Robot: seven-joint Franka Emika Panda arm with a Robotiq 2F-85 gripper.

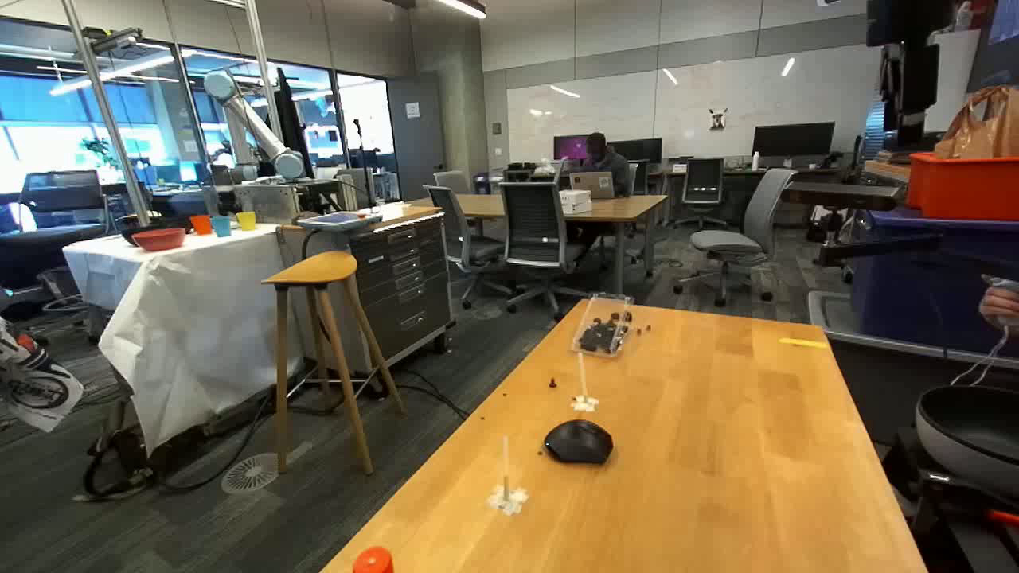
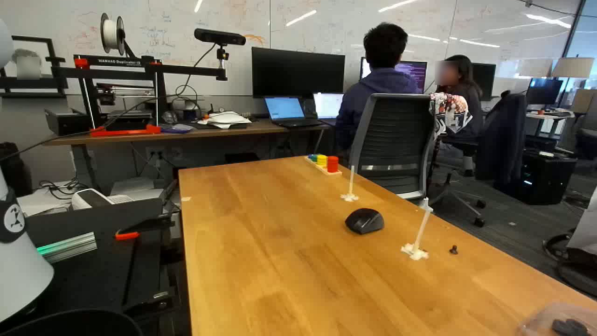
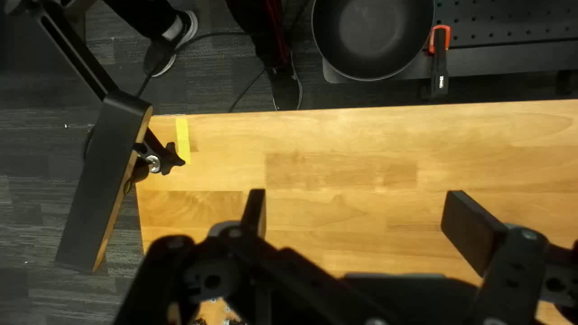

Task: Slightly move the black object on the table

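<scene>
Wrist view, closest in: the gripper [image 3: 354,212] is holding its two fingers [image 3: 472,231] far apart, gripping nothing; bare wood of the table [image 3: 338,135] is showing between them. A yellow strip [image 3: 182,140] is lying near the table's corner. Past the edge, a dark pan [image 3: 373,31] is sitting just beside an orange-and-black clamp [image 3: 439,63].

In an exterior view, along the table: a thin white stick [image 1: 506,465] is standing on a white patch [image 1: 509,500] nearest the camera. A little farther on, the black mouse [image 1: 579,442] is resting on the wood, with another stick [image 1: 583,376] standing beyond it. In both exterior views the mouse is lying between the two sticks, slightly off their line and apart from both. A small dark piece [image 1: 552,383] is standing near the farther stick. Next, a clear box [image 1: 611,307] is holding a heap of dark bits [image 1: 599,337]; a few more are lying loose beside it.

In an exterior view, a coloured toy [image 2: 332,164] is sitting at the table's far edge, short of an office chair [image 2: 394,140].

Beyond the table, a wooden stool [image 1: 317,270] is standing by a cloth-covered side table [image 1: 199,302]; farther back, a person [image 1: 599,151] is sitting behind a laptop [image 1: 603,185], and a whiteboard [image 1: 589,111] is hanging behind.
</scene>
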